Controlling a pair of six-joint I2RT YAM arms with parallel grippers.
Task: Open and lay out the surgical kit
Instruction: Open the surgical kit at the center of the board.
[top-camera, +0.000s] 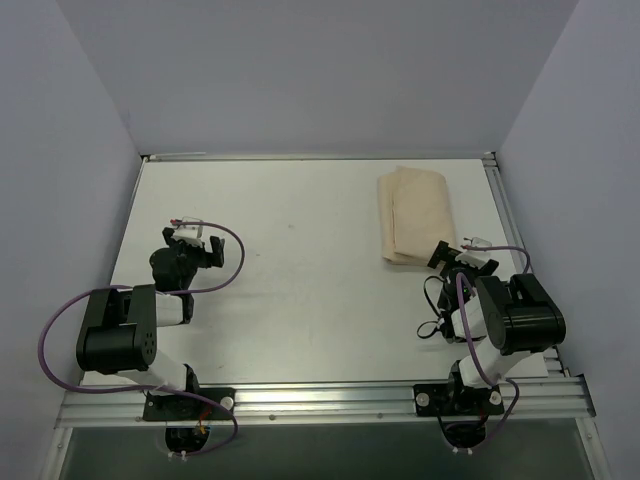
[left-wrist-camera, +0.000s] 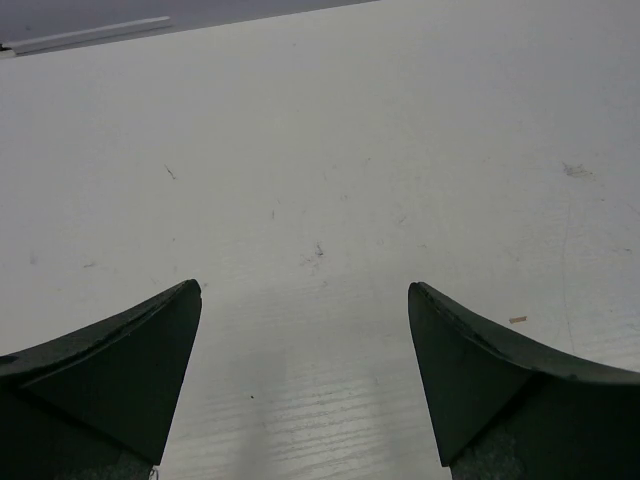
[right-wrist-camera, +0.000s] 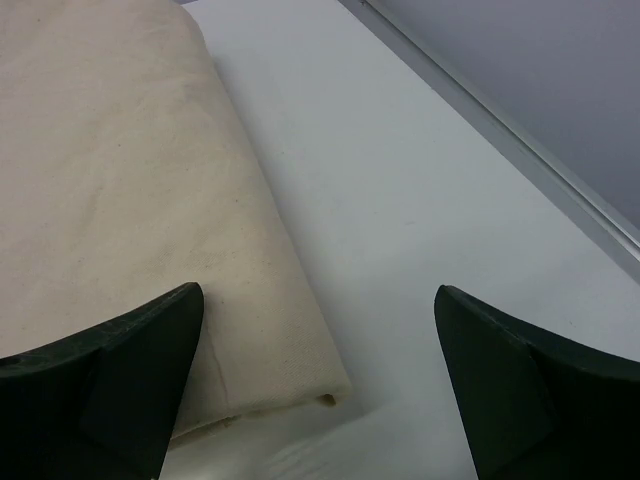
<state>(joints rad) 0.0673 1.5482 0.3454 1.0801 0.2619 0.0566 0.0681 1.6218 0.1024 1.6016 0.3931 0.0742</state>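
The surgical kit (top-camera: 415, 214) lies as a folded beige cloth bundle on the right half of the white table; its tray, tweezers, forceps and packets are hidden inside. In the right wrist view the bundle's near right corner (right-wrist-camera: 150, 220) shows between my two fingers. My right gripper (top-camera: 458, 252) is open and empty, just off the bundle's near right corner, also seen in its own view (right-wrist-camera: 318, 350). My left gripper (top-camera: 188, 238) is open and empty over bare table on the left, far from the kit; its own view (left-wrist-camera: 305, 340) shows only table.
The white table (top-camera: 300, 290) is bounded by a metal rail at the back and right (top-camera: 505, 215), with grey walls on three sides. The rail also shows in the right wrist view (right-wrist-camera: 520, 150). Purple cables loop from both arms.
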